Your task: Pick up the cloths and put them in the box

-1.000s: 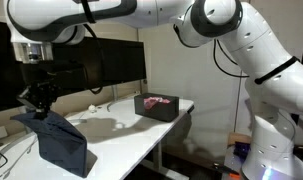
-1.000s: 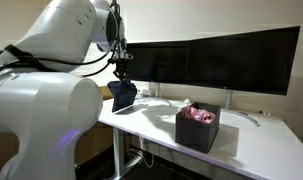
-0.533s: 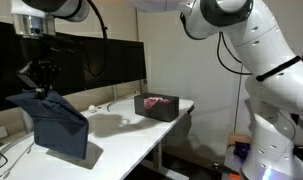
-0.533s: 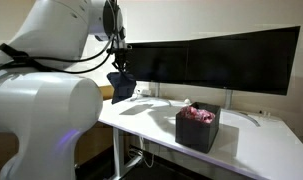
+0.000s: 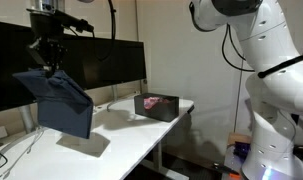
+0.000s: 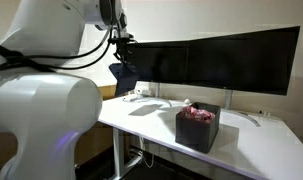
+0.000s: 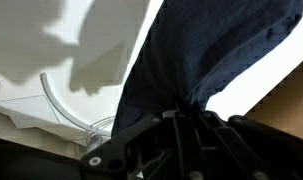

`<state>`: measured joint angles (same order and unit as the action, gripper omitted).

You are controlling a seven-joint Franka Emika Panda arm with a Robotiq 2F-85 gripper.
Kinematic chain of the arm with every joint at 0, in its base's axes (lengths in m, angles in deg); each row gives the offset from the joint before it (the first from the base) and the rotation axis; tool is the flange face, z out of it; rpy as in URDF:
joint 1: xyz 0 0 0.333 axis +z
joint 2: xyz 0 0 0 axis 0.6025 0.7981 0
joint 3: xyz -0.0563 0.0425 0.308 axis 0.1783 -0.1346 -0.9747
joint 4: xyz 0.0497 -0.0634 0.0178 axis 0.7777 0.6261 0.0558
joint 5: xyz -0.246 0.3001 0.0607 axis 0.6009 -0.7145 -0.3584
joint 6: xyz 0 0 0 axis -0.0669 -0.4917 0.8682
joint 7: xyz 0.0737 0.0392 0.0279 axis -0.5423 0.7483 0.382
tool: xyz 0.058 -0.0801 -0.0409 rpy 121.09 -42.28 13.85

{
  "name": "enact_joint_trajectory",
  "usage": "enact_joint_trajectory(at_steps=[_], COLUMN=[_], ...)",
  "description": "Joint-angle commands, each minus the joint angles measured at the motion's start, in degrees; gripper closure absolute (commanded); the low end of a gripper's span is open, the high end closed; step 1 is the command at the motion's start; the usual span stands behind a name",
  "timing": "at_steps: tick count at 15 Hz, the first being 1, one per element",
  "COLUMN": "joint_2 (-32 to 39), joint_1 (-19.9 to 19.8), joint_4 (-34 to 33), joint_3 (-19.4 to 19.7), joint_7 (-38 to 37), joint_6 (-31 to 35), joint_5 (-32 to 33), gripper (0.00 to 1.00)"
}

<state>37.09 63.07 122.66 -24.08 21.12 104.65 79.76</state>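
Observation:
My gripper point(image 5: 53, 68) is shut on the dark navy cloth point(image 5: 61, 105), which hangs well above the white table's near end. The same cloth shows small in an exterior view point(image 6: 122, 72) under the gripper point(image 6: 124, 62), and fills the wrist view point(image 7: 206, 60), where the jaws point(image 7: 181, 112) pinch its edge. The dark box point(image 5: 156, 106) stands far along the table, with the pink-red floral cloth point(image 5: 159, 100) lying inside it. Both exterior views show this; in one the box point(image 6: 197, 132) is near the front edge with the pink cloth point(image 6: 199, 114) on top.
Large black monitors point(image 6: 221, 62) stand along the back of the white table point(image 5: 121, 135). Thin white cables point(image 5: 13, 152) lie on the table near me. A white object point(image 6: 141, 96) sits by the monitor base. The table edge drops off at the right point(image 5: 176, 125).
My gripper has risen with the navy cloth, lifting it from the table surface until it hangs free in the air. The box and pink cloth have not moved.

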Motion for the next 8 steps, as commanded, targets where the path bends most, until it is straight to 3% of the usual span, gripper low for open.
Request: enact_joint_trajectory(at_steps=[1,5,8], joint_2=[-0.8,-2.1,-4.1], joint_1=[-0.3,-0.4,-0.8], joint_4=[0.6,2.0,6.7], joint_3=[0.0,-0.1,0.4], joint_7=[0.4,0.6,0.5], joint_6=[0.0,0.0,2.8], joint_5=[-0.3,-0.7,0.1], gripper=[0.94,0.95,0.95])
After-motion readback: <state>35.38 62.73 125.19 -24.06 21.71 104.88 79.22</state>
